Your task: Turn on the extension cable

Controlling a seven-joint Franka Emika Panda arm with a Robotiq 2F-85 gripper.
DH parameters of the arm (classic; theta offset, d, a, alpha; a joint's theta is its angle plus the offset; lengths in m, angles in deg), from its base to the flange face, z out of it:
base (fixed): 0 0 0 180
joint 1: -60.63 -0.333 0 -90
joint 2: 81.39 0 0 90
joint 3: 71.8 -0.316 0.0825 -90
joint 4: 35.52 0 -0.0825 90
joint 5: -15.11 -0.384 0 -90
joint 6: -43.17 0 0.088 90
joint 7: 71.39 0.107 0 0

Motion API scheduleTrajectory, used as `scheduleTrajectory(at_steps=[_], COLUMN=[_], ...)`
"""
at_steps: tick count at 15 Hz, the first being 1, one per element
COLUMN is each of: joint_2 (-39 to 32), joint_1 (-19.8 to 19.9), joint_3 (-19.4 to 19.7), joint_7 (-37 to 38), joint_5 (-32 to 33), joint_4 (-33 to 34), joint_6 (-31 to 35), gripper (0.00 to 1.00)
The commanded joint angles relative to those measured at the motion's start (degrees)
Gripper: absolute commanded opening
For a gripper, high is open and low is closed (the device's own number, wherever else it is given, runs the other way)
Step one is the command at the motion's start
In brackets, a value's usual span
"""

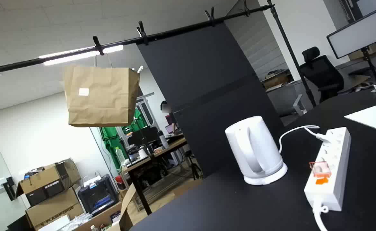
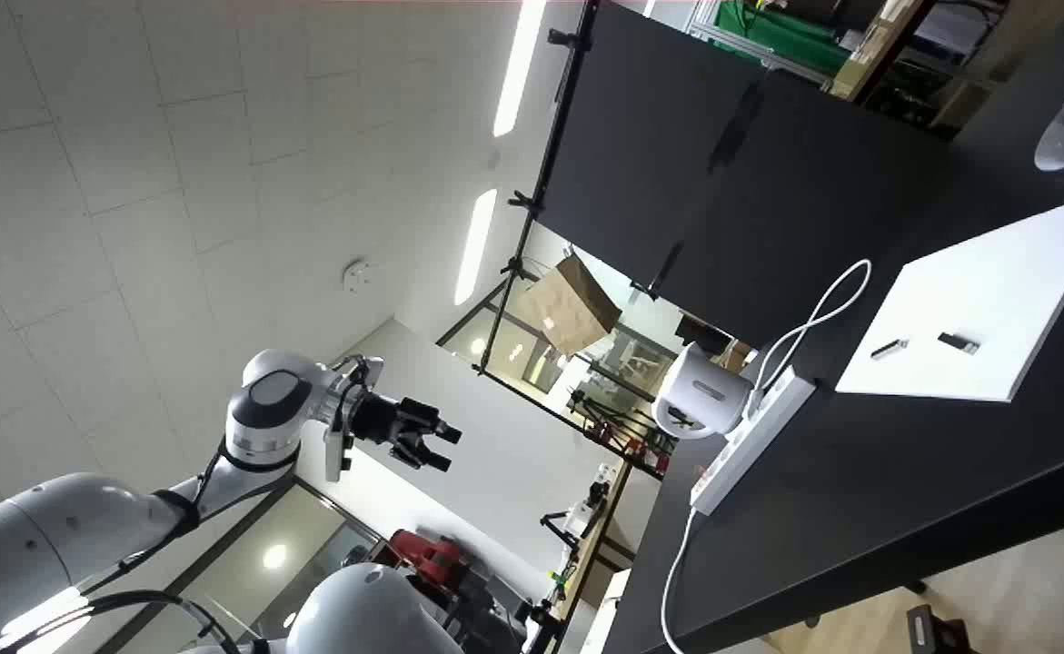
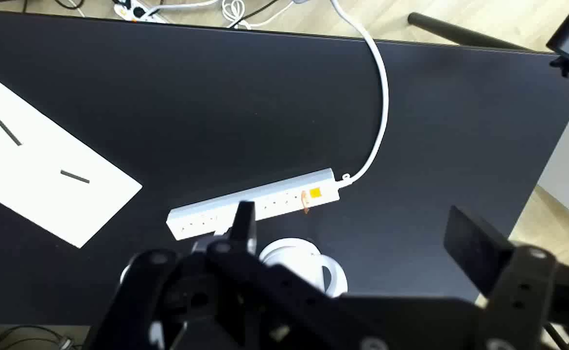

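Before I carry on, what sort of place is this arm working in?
Probably a lab or office workroom: an exterior view shows what looks like a 3D printer beside cardboard boxes, plus an office chair.

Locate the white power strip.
At the lower right of an exterior view, the power strip lies on the black table, just right of the white kettle.

A robot arm (image 2: 263, 431), a black backdrop (image 1: 207, 73) clamped to a pole (image 1: 181, 30) and a 3D printer (image 1: 99, 194) beside cardboard boxes (image 1: 54, 202) marked the place as a lab; a chair (image 1: 324, 73) near a monitor (image 1: 361, 33) added an office touch.
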Motion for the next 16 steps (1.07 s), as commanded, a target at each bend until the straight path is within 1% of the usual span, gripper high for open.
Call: scheduleTrajectory(at_steps=[1,10,13,16], joint_2=[-0.04,0.23,0.06,-3.64], joint_1=[0.1,0.1,0.26,0.17], joint_3=[-0.03,-0.04,0.86,1.54], joint_7=[-0.06,-0.08,-2.45,-5.38], joint_5=[-0.02,-0.03,0.17,-0.02], joint_4=[0.17,0.08,-2.21,-5.44], joint_6=[-0.06,0.08,5.73,17.2], gripper=[1.0,1.0,1.0,1.0])
